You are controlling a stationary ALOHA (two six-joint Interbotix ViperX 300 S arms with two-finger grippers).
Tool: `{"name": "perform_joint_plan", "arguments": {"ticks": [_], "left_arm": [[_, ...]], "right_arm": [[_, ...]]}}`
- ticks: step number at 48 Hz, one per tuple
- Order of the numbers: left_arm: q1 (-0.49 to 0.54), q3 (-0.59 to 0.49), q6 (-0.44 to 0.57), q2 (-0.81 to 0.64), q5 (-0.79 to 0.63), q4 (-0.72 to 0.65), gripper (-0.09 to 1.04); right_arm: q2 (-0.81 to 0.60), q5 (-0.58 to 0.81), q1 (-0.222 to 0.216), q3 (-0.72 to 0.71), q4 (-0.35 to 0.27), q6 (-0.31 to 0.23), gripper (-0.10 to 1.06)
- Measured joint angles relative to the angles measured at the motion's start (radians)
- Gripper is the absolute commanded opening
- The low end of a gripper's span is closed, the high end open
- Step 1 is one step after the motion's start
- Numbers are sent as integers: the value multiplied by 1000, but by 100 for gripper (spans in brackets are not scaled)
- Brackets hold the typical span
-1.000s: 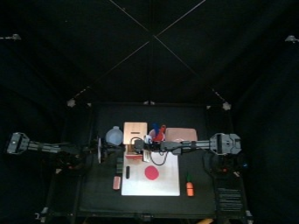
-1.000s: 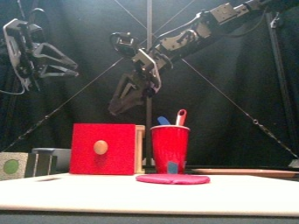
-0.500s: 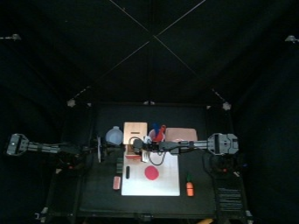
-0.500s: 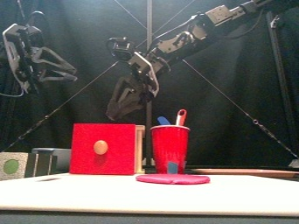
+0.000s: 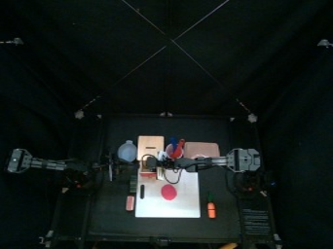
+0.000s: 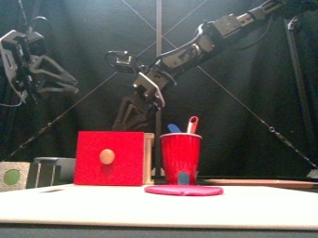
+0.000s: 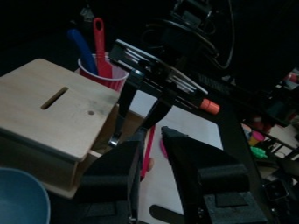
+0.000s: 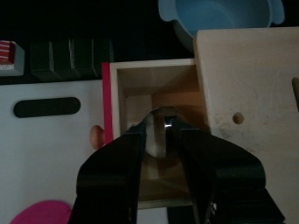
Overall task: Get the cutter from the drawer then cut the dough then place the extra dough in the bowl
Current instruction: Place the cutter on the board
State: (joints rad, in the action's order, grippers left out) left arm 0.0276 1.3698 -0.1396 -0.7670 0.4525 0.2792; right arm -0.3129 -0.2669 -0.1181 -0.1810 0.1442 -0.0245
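cutter [image 8: 170, 121] one, cup [image 6: 181, 153] one, knives [image 6: 192, 124] two, dough disc [image 6: 184, 191] one, box [image 7: 52, 105] one

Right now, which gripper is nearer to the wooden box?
Right. The right gripper hangs directly over the open drawer of the wooden box. The left gripper hovers high, off to the box's left in the front view, well apart from it.

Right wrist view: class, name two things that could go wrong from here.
1. The right claw seems to hold the cutter only at its tips; it might slip back into the open drawer.
2. The red cup stands beside the drawer; a low swing toward the dough could tip it.
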Motion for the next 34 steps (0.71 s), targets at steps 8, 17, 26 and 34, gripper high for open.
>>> {"name": "perform_joint_plan", "arguments": {"ticks": [8, 17, 26, 34], "left_arm": [[0, 0, -2, 0, -15, 0, 65], [-2, 0, -2, 0, -28, 0, 65], [-2, 8, -3, 0, -29, 2, 65], [-2, 12, -3, 0, -34, 11, 65]], "right_arm": [[-12, -5, 0, 20, 20, 0, 70], [-21, -32, 0, 29, 46, 2, 70], [-32, -54, 0, 40, 74, 2, 70], [-43, -64, 0, 48, 77, 3, 69]]}}
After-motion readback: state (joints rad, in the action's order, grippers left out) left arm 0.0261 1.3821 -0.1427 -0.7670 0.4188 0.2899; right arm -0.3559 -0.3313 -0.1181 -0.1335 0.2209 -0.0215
